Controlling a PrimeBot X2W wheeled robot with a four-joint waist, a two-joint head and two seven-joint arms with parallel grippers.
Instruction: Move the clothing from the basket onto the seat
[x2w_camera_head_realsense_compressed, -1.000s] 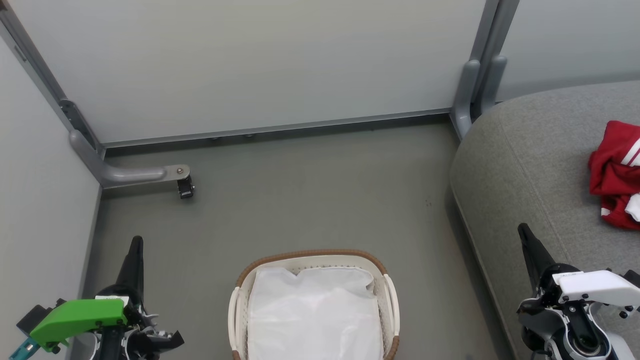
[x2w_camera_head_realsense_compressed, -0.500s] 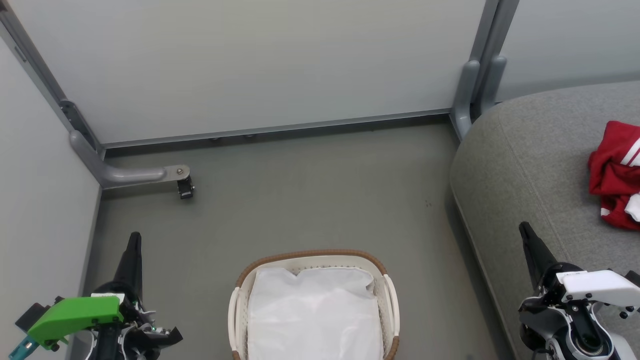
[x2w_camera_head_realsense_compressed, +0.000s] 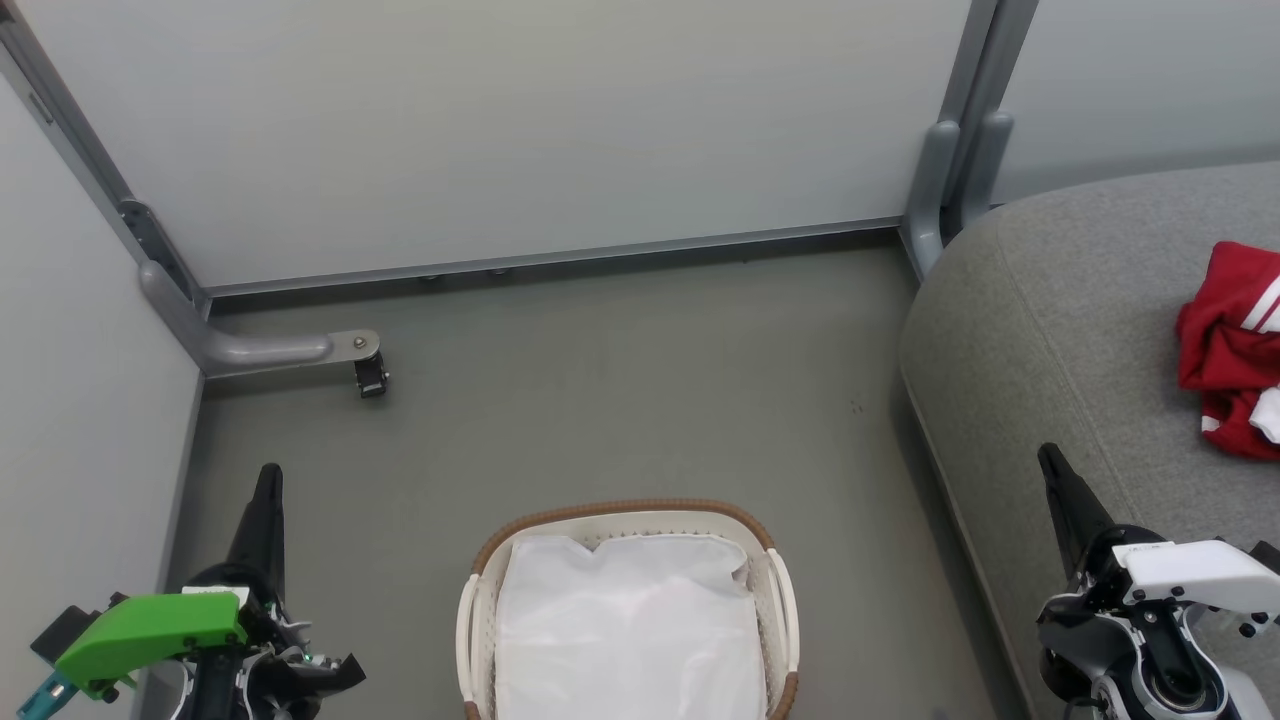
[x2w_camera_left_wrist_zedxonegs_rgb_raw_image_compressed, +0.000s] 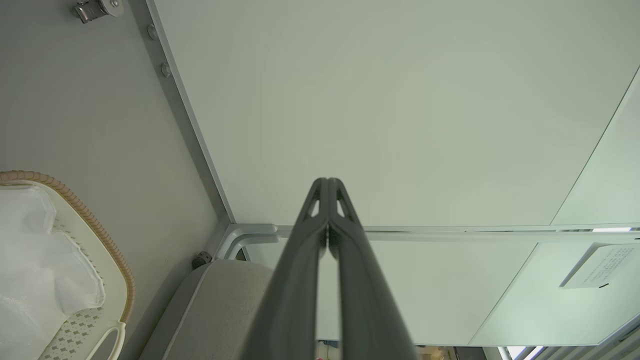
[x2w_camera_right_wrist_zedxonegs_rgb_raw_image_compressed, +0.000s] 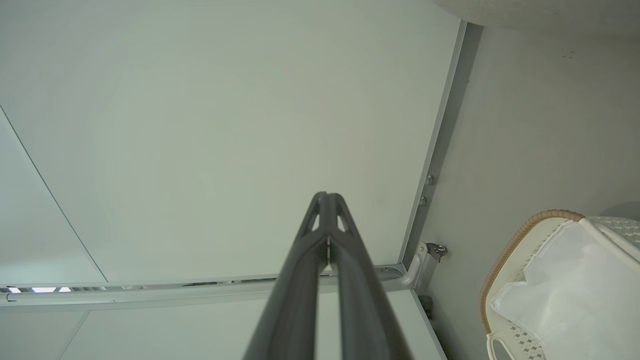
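All the red clothing (x2w_camera_head_realsense_compressed: 1235, 350) we can see lies bunched on the sofa (x2w_camera_head_realsense_compressed: 1040, 330) at the right edge of the head view, part of it cut off by the frame. At bottom centre the basket (x2w_camera_head_realsense_compressed: 620, 510) shows nothing red, just its white liner (x2w_camera_head_realsense_compressed: 625, 620) spread over the inside; whether anything hides under that liner or in the cropped near end we cannot tell. We judge the job done or nearly so. Our left hand (x2w_camera_head_realsense_compressed: 269, 480) at lower left and our right hand (x2w_camera_head_realsense_compressed: 1050, 462) at lower right are both clenched on nothing, fingers pressed together. Open floor (x2w_camera_head_realsense_compressed: 620, 400) stretches above the basket up to the wall panel (x2w_camera_head_realsense_compressed: 500, 130). Tight spots: the side wall (x2w_camera_head_realsense_compressed: 90, 350) beside the left hand, the metal foot (x2w_camera_head_realsense_compressed: 365, 368) at middle left, and the sofa's rounded edge near the right hand.
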